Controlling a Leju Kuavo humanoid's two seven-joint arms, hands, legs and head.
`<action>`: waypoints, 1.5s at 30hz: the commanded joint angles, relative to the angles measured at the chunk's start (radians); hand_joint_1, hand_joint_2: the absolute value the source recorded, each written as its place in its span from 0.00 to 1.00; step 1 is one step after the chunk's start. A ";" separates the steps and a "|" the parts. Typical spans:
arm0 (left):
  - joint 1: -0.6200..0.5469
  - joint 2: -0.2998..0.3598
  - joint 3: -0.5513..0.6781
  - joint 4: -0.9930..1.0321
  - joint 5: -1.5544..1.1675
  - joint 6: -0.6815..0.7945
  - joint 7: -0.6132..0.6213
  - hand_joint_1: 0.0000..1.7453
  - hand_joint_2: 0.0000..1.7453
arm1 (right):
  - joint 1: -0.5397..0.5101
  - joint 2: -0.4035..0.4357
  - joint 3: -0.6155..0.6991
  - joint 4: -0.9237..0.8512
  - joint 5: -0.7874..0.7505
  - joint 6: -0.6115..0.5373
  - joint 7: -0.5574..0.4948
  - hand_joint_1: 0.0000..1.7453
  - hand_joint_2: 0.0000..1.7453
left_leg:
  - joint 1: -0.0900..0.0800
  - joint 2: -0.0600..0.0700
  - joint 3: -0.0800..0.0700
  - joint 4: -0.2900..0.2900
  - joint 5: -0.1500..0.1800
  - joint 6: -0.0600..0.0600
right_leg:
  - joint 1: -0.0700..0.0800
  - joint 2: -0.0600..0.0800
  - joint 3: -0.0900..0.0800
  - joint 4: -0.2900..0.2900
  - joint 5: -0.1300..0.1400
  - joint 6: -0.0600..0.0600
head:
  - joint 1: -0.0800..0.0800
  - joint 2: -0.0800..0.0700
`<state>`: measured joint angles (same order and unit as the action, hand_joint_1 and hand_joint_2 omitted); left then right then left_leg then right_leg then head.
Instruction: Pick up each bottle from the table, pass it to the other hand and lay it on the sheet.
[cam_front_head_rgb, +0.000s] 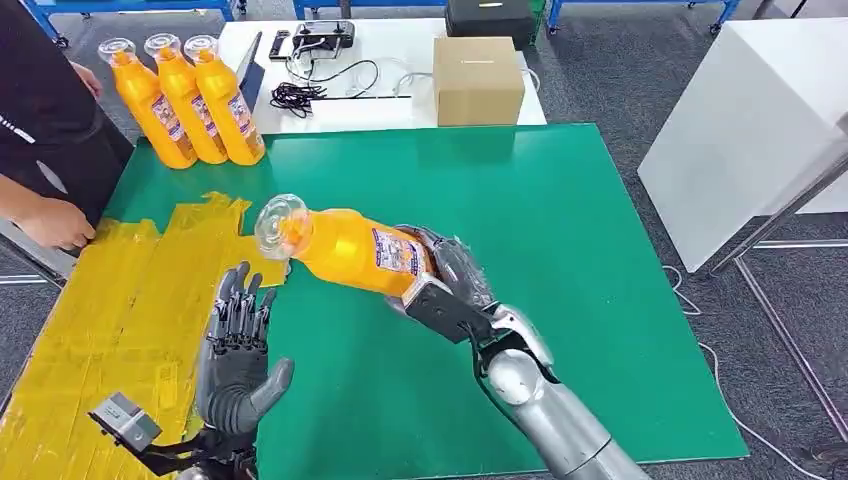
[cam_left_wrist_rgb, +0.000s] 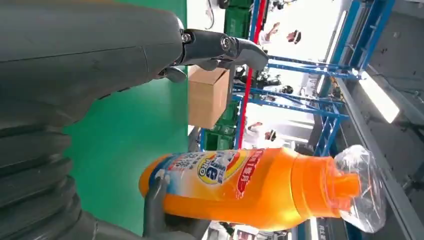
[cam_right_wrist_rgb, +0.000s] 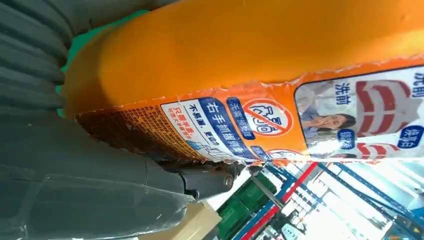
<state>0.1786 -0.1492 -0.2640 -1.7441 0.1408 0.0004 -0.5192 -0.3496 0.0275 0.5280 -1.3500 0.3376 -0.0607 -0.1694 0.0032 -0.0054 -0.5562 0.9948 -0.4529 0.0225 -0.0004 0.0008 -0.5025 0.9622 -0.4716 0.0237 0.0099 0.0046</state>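
Note:
My right hand (cam_front_head_rgb: 447, 272) grips an orange bottle (cam_front_head_rgb: 345, 247) by its base end, holding it on its side above the green table mat (cam_front_head_rgb: 590, 260), its clear cap (cam_front_head_rgb: 278, 222) pointing left. The same bottle (cam_left_wrist_rgb: 240, 187) hangs in front of my left palm, and its label (cam_right_wrist_rgb: 280, 125) sits close to the right wrist camera. My left hand (cam_front_head_rgb: 238, 345) is held up just below and left of the cap, fingers apart and holding nothing. The yellow sheet (cam_front_head_rgb: 100, 320) covers the left part of the table. Three more orange bottles (cam_front_head_rgb: 190, 100) stand upright at the far left corner.
A person's hand (cam_front_head_rgb: 55, 222) rests at the left edge by the yellow sheet. Behind the mat a white table carries a cardboard box (cam_front_head_rgb: 478, 80), cables (cam_front_head_rgb: 310, 92) and a controller (cam_front_head_rgb: 322, 38). A white block (cam_front_head_rgb: 750, 130) stands to the right.

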 joint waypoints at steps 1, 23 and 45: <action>-0.036 0.011 -0.010 0.042 0.021 0.015 -0.009 0.00 1.00 | -0.083 0.090 0.160 0.168 0.051 -0.050 0.027 1.00 1.00 | 0.001 0.006 0.003 -0.001 0.000 -0.002 | 0.001 0.005 0.001 -0.001 0.001 -0.001 | 0.000 0.000; 0.018 0.000 0.068 -0.051 0.118 0.005 -0.024 0.00 1.00 | -0.021 0.111 0.385 0.141 0.189 -0.093 0.044 1.00 1.00 | 0.002 0.002 0.002 -0.001 0.000 -0.001 | 0.002 0.001 0.001 -0.001 0.000 0.000 | 0.000 0.000; 0.018 -0.020 0.101 -0.028 0.107 -0.004 -0.041 1.00 1.00 | -0.023 0.088 0.479 0.153 0.150 -0.036 0.020 1.00 1.00 | 0.002 -0.001 0.002 -0.002 0.000 -0.001 | 0.001 -0.002 0.002 -0.003 0.000 0.000 | 0.000 0.000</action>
<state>0.2413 -0.1518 -0.1919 -1.8151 0.2483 -0.0008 -0.5612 -0.3725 0.1526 0.9438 -1.2360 0.4776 -0.1072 -0.1335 0.0043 -0.0049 -0.5575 0.9946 -0.4527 0.0222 -0.0001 0.0009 -0.5045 0.9624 -0.4718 0.0235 0.0099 0.0046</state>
